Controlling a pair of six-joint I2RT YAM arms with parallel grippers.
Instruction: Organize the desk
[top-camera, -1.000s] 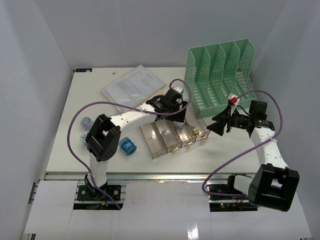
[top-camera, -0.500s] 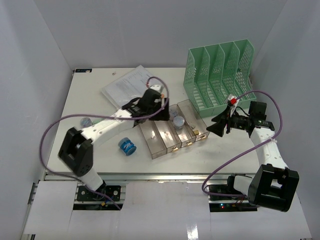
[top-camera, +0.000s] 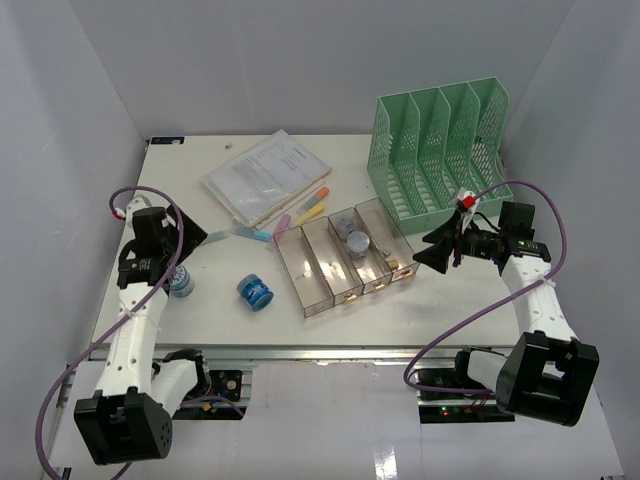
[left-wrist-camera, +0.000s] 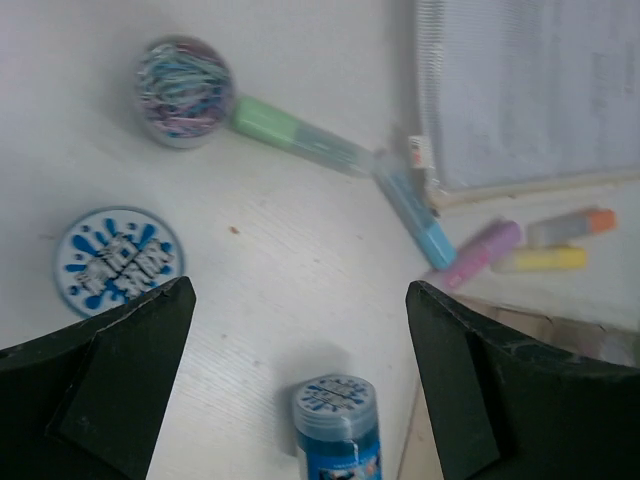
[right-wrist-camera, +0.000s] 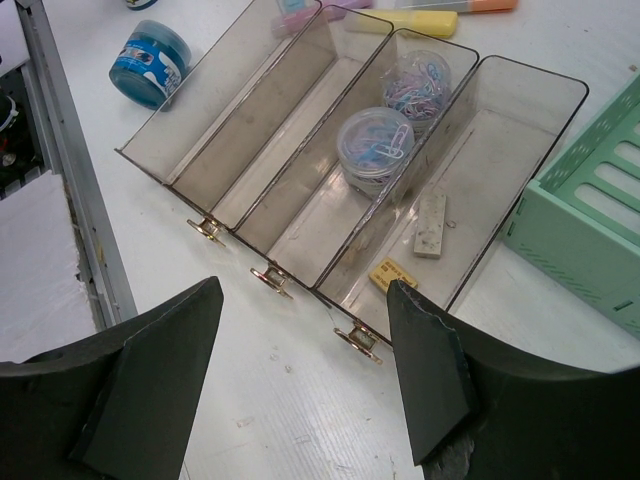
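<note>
Fingers (left-wrist-camera: 110, 380) of the left gripper (left-wrist-camera: 300, 375) are spread wide with nothing between them, hanging over the left side of the desk (top-camera: 420, 310). The desk is the big white tabletop that fills the middle of the overhead view and carries everything else. Below this gripper, the wrist view shows a clip tub (left-wrist-camera: 185, 90) full of pastel paper clips, a round blue pot (left-wrist-camera: 118, 260) seen from above, and a blue jar (left-wrist-camera: 338, 420). All three stand apart on the bare surface. A green highlighter (left-wrist-camera: 300, 135) lies just beside the clip tub. A blue highlighter (left-wrist-camera: 415, 215), pink highlighter (left-wrist-camera: 480, 255), yellow highlighter (left-wrist-camera: 540, 260) and orange-tipped highlighter (left-wrist-camera: 570, 225) cluster near the corner of some papers (top-camera: 265, 175). The right gripper (right-wrist-camera: 300, 380) is likewise open and empty, poised above the near end of a clear four-slot tray (right-wrist-camera: 240, 100) at mid-desk. Two tubs of clips (right-wrist-camera: 375, 145) sit in the tray's third slot from the left, and small flat pieces (right-wrist-camera: 430, 225) lie in the fourth. A mint-green rack (top-camera: 440, 150) stands upright just behind the tray, at the far right.
</note>
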